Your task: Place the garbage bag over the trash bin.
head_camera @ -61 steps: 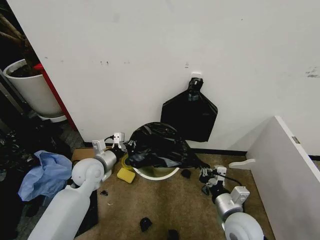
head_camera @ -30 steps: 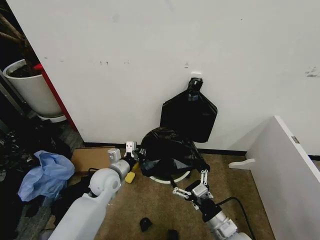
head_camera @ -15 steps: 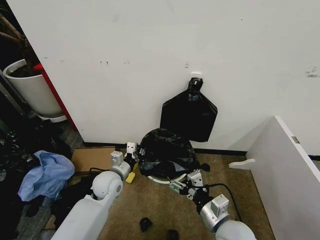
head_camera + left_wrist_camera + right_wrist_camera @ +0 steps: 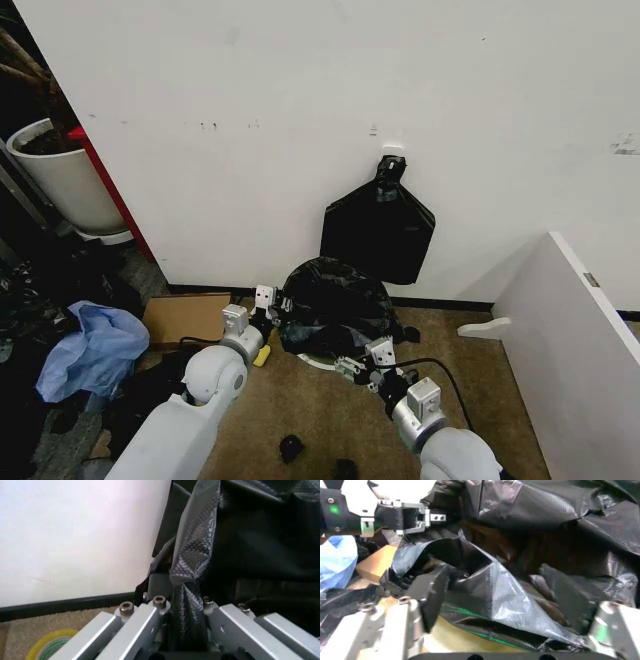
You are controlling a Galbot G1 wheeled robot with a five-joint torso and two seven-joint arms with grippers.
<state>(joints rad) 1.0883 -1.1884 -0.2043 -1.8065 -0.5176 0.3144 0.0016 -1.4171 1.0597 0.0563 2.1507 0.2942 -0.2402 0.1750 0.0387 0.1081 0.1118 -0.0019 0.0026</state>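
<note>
My left gripper (image 4: 186, 609) is clamped on a twisted strip of the garbage bag (image 4: 330, 298): the two metal fingers (image 4: 137, 624) stand close together with the glossy black plastic squeezed up between them. In the head view that gripper (image 4: 268, 301) sits at the left edge of the bag, low by the wall.

My right gripper (image 4: 500, 603) is spread wide. One finger (image 4: 432, 592) presses against a fold of the bag, the other (image 4: 570, 600) lies against the crinkled plastic on the far side, and a loose flap of bag rises between them; nothing is pinched. In the head view it (image 4: 362, 362) reaches in at the bag's front lower edge.

The bag is draped over the trash bin (image 4: 322, 363), of which a thin white arc of rim peeks out below the plastic, on the brown carpet against the white wall. A pale part of the bin (image 4: 455, 637) also shows under the bag near my right fingers.

I can read no writing or labels anywhere.
</note>
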